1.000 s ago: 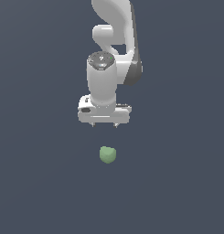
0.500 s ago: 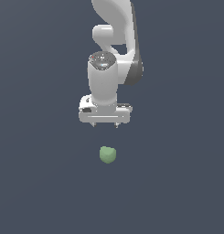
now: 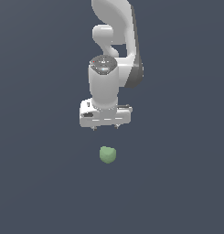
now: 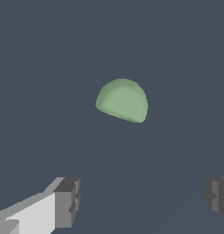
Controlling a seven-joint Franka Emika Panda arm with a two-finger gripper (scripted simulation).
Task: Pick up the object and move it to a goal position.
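— What's the white, rounded robot arm [image 3: 114, 55] up to, hanging there like that?

— Lining up, I'd say. Its white block-shaped pincer [image 3: 105, 127] points straight down at the flat dark slate-blue worktop [image 3: 35, 183], and the small pale-green, slightly lumpy matte blob [image 3: 107, 154] lies on that surface just nearer to us than the fingertips, almost under them. A vertical approach like that would let the fingers drop either side of something so small.

— Has it got hold of anything?

— No. Look at the wrist view: the two grey finger pads [image 4: 67, 202] stand wide apart with nothing between them, and the green blob [image 4: 122, 100] sits clear of both, roughly on the line between them but farther out. The gap is much wider than the blob, so there is plenty of margin.

— Has much changed over the last second?

— Hardly. The blob hasn't budged. The pincer looks a touch lower and slightly nearer the blob than it was a second ago, but the shift is slight.

— So the pick-up hasn't begun?

— Not by my reckoning. It would need to come forward a little and down before closing. I can't see any goal marker from here.
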